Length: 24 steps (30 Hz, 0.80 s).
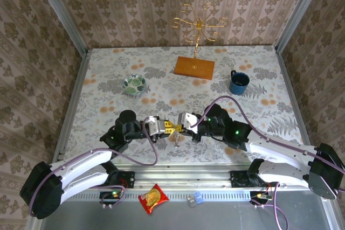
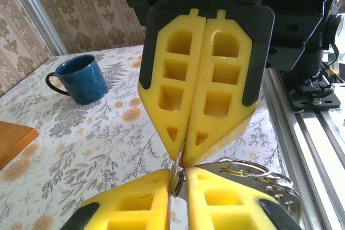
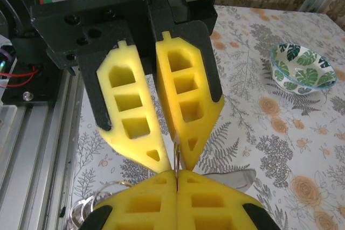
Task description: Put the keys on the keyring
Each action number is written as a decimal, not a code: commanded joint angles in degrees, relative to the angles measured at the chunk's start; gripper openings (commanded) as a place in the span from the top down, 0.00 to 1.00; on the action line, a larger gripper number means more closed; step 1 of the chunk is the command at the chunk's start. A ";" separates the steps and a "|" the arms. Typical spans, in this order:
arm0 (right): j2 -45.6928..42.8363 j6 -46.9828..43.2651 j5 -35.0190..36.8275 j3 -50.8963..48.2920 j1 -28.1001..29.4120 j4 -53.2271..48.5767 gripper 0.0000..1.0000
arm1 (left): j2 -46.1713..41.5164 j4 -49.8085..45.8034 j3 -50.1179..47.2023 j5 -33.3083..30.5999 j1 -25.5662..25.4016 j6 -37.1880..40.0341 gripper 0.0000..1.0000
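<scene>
Keyring (image 2: 173, 179) in right pincer (image 2: 184, 160) (tips only)

2 white-shelled arms (image 1: 81, 165), black joints; purple cables (image 1: 232, 97); yellow pocketed fingers (image 2: 178, 79) on black mounts.

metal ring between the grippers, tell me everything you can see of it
The metal ring is a thin, shiny silver wire loop, seen nearly edge-on, held between the two meeting grippers. The right gripper is shut on one side of it; the left gripper flanks the other side, jaws narrowly apart, grip unclear.
</scene>
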 commanded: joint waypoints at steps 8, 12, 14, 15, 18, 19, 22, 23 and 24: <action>1.89 -4.82 -0.43 6.50 2.37 -7.91 1.00 | -0.06 -6.01 4.92 1.44 -1.12 4.83 0.95; 0.96 -3.01 -0.28 4.88 2.40 -5.19 0.86 | -0.01 -5.17 4.74 0.96 -1.72 4.03 1.00; -0.78 -1.29 1.64 2.11 2.46 -1.96 0.71 | -0.34 -3.64 3.73 -0.44 -2.27 3.08 1.00; -2.39 -0.24 2.96 0.45 2.45 -0.09 0.67 | -0.68 -2.79 3.14 -1.07 -2.52 2.46 1.00; -7.75 3.70 7.43 -4.77 2.32 4.75 0.57 | -1.67 0.09 1.29 -3.60 -3.03 0.38 1.00; -9.59 5.61 9.57 -6.54 2.33 6.16 0.53 | -2.05 0.84 0.78 -4.64 -3.09 -0.30 1.00; -14.68 12.62 15.65 -10.49 2.35 6.93 0.50 | -2.85 1.99 -0.10 -6.65 -3.30 -1.40 1.00; -15.90 15.12 18.02 -11.43 2.30 6.34 0.50 | -3.03 2.05 -0.13 -7.41 -3.39 -1.68 1.00; -17.10 18.07 21.21 -12.06 2.30 4.75 0.51 | -3.15 1.92 -0.14 -8.10 -3.38 -2.19 1.00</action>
